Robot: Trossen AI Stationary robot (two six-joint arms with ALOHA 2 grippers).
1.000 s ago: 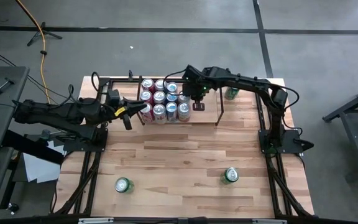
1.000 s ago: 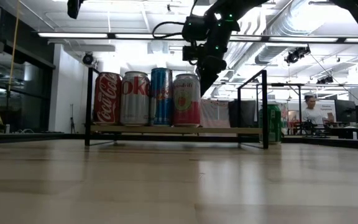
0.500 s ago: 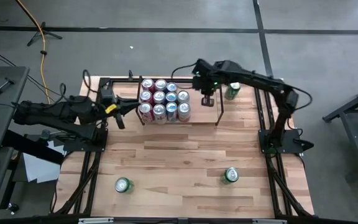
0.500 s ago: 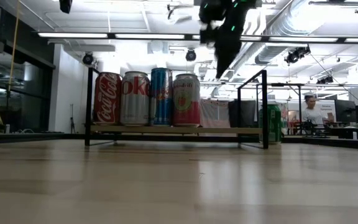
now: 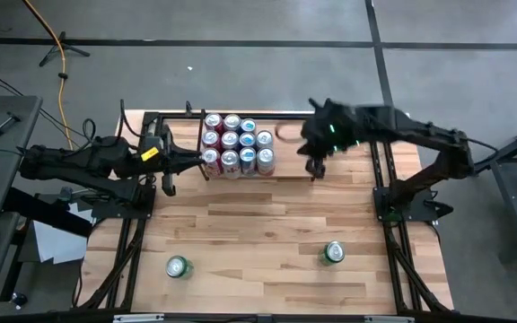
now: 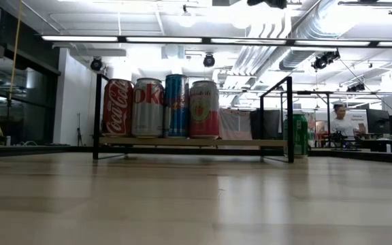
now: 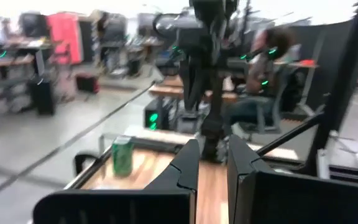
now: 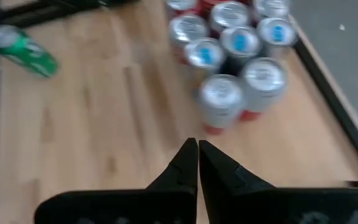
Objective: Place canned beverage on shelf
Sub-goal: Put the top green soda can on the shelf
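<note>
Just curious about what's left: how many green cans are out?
3: one green metal can front left of the table, one front right, one beside the black-rod shelf's right end.

The right hand (image 5: 313,167) is swinging away from the cluster of cans (image 5: 237,144) on the shelf (image 5: 285,175), no longer over the cans' right edge and now sitting by the shelf's right end post; it is also rising, its dark shape leaving the low view almost entirely. The left hand (image 5: 168,185) is drawing back leftward from the cans' left side, now hanging just outside the shelf's left end
</note>
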